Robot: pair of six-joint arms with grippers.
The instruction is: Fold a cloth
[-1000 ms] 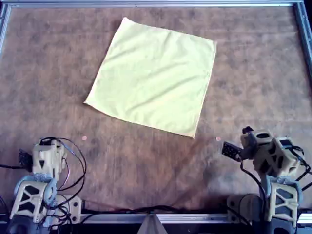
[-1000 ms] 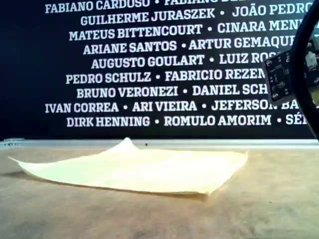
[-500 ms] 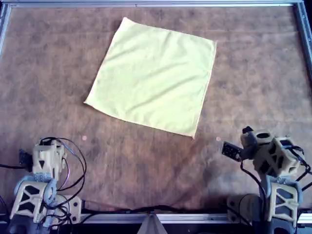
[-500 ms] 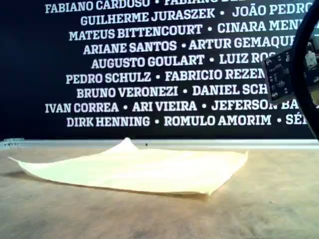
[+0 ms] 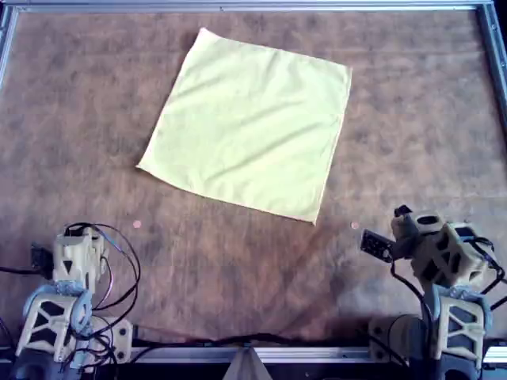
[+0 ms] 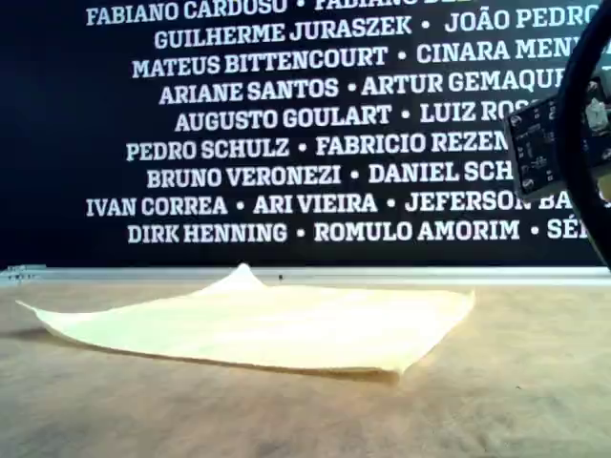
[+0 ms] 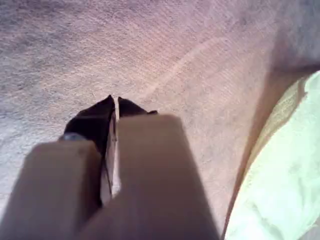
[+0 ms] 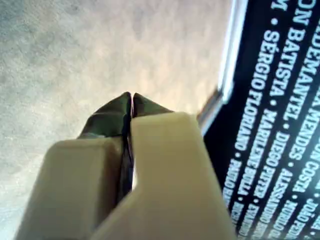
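1. Almost nothing has changed over the last second. The cloth (image 5: 249, 123) lies where it lay, spread flat and unfolded on the brown table (image 5: 71, 119), in the far half of the overhead view and a little left of centre, turned so its corners point outward like a diamond.

2. From the exterior view the cloth (image 6: 267, 324) rests low on the table, with its far corner raised in a small peak — the same as before.

3. The left gripper (image 7: 114, 102) has its jaws pressed together with nothing between them, held over bare table. A strip of pale yellow fabric shows at the edge of its wrist view.

4. The right gripper (image 8: 131, 99) is likewise closed and empty, pointing toward the table's rail and the dark name banner (image 6: 286, 124).

5. In the overhead view one arm sits at the near left and one at the near right — both well apart from the cloth. The near-right one seems to have shifted only very slightly.

6. My reading: the fold has not begun, and neither arm has reached out yet.
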